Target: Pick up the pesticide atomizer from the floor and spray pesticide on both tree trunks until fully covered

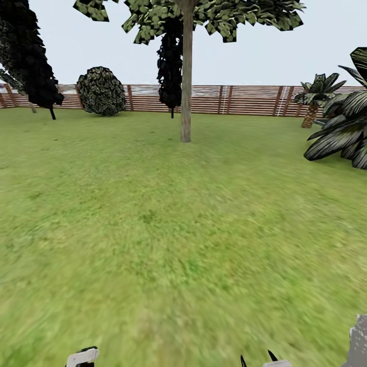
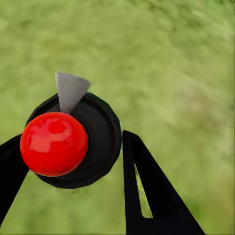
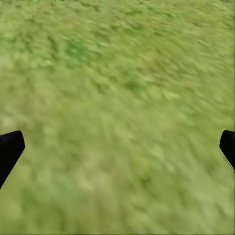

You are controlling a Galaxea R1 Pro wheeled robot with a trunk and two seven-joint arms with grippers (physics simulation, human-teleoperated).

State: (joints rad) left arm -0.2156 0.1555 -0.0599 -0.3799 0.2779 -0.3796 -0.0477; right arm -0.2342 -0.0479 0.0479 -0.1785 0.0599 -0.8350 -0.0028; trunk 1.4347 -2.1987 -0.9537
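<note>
In the left wrist view my left gripper (image 2: 73, 142) is shut on the pesticide atomizer (image 2: 93, 132), a black round body with a glossy red ball and a grey nozzle on top. One black finger (image 2: 147, 191) stands on each side of it, with grass beneath. A tree (image 1: 204, 15) with a straight pale trunk (image 1: 186, 86) and a dark-green angular crown stands ahead, mid-lawn. My right gripper (image 3: 117, 142) is open over bare grass; its black fingertips (image 1: 272, 355) peek in at the head view's lower edge.
A brown slat fence (image 1: 244, 99) closes the far side of the lawn (image 1: 168, 229). Black column trees (image 1: 30, 61) stand at far left and behind the trunk. A round bush (image 1: 101, 90), a small palm (image 1: 312, 99) and a big dark-leaved plant (image 1: 341, 132) line the edges.
</note>
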